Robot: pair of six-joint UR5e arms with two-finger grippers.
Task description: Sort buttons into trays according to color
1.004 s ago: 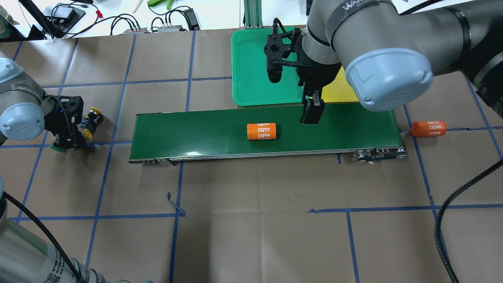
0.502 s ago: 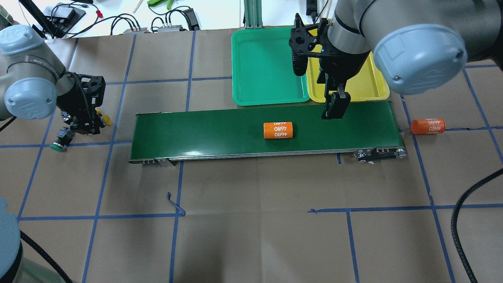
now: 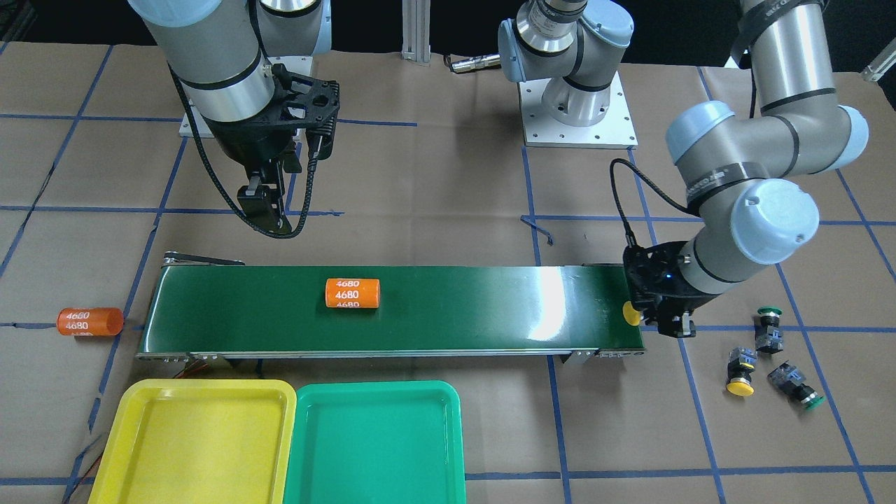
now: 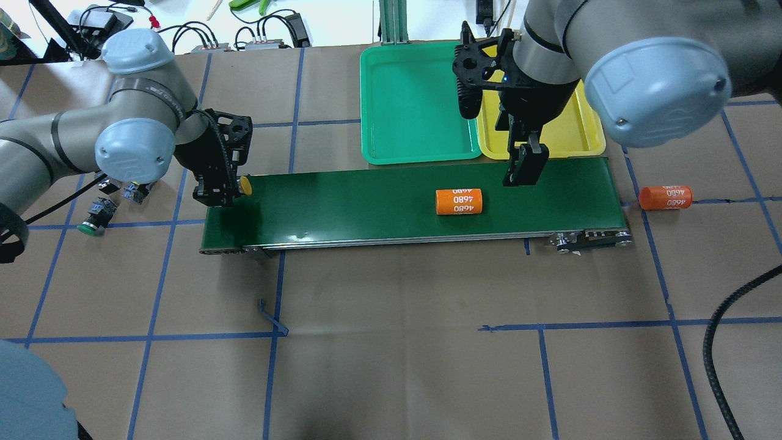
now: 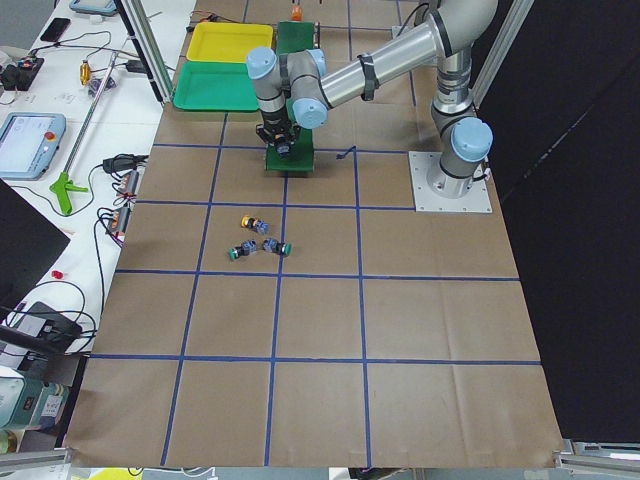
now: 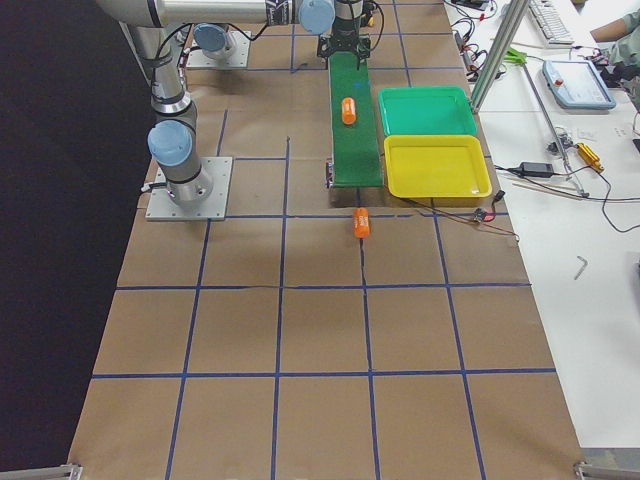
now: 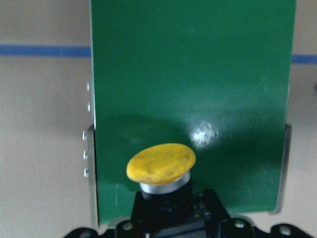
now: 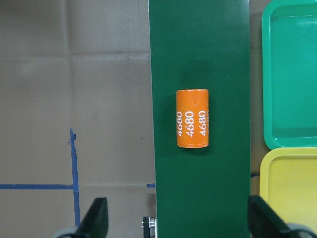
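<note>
Half a second earlier my left gripper (image 4: 219, 186) had been out over the brown table beside the loose buttons. It had since swung inward to the left end of the conveyor belt (image 4: 366, 211), carrying the yellow-capped button (image 7: 161, 163). The orange cylinder (image 4: 459, 202) on the belt had also travelled further toward my right side. My right gripper (image 4: 524, 166) had barely shifted: it hung over the belt's tray-side edge, fingers (image 8: 96, 220) spread wide, holding nothing.

My left jaws were closed on the button's dark body, its cap pointing along the belt. The button hung just over the belt's end, and I could not tell whether it touched. A second yellow-capped button (image 3: 740, 369) and two green-capped buttons (image 3: 768, 329) lay on the table near that end. The yellow tray (image 3: 196, 441) and the green tray (image 3: 378, 448) sat side by side beyond the belt, with no button in either that I could see.

I judged this to be the feeding step, with one button picked and none sorted. Next I needed to lower the button onto the belt and release it cleanly so it didn't tip off the edge. My right gripper had to be ready to take it for the yellow tray
</note>
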